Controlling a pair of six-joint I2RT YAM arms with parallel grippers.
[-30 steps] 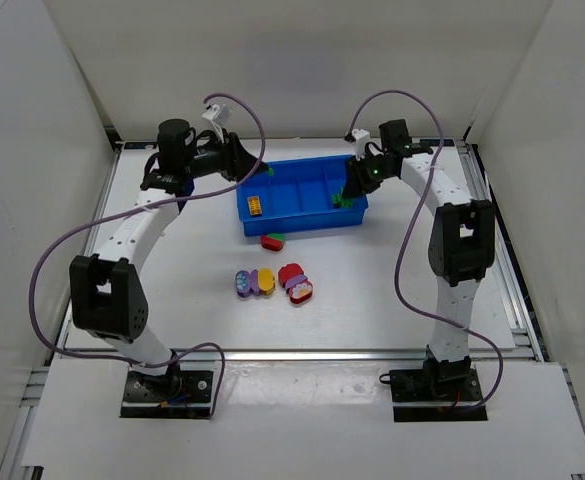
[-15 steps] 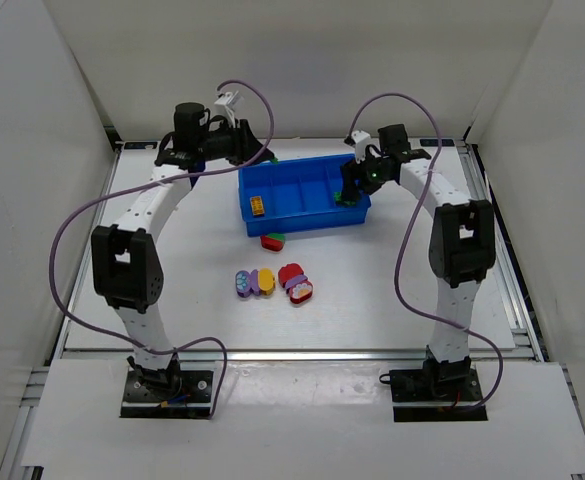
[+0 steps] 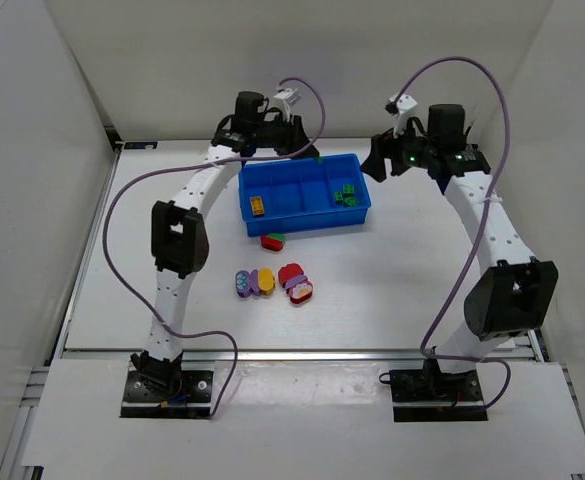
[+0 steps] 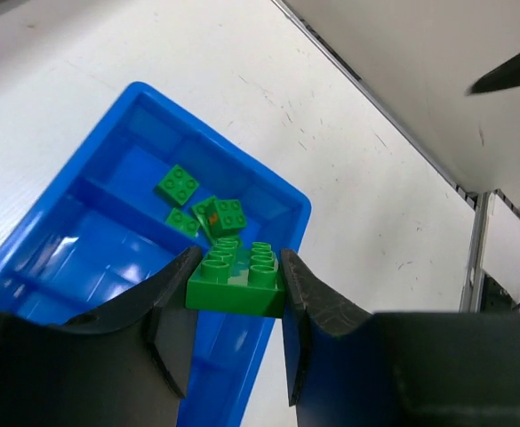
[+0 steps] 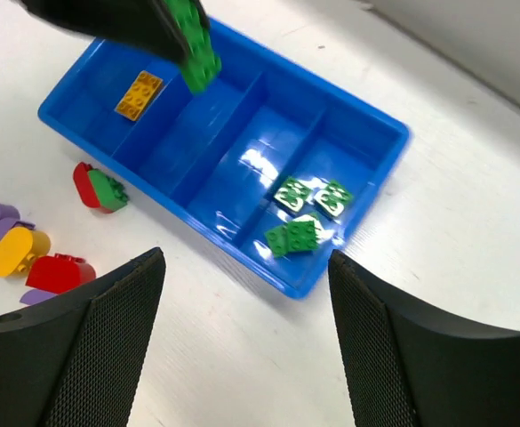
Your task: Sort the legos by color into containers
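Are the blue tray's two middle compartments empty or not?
Empty: the right wrist view shows bare floor in both; only the end compartments of the blue tray hold a yellow brick and green bricks.

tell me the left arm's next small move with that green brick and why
Probably carry the left gripper, shut on a green brick, a little toward the tray's end compartment, then open. That compartment already holds four green bricks, the yellow brick sits at the opposite end, and the held brick hangs short of the green pile.
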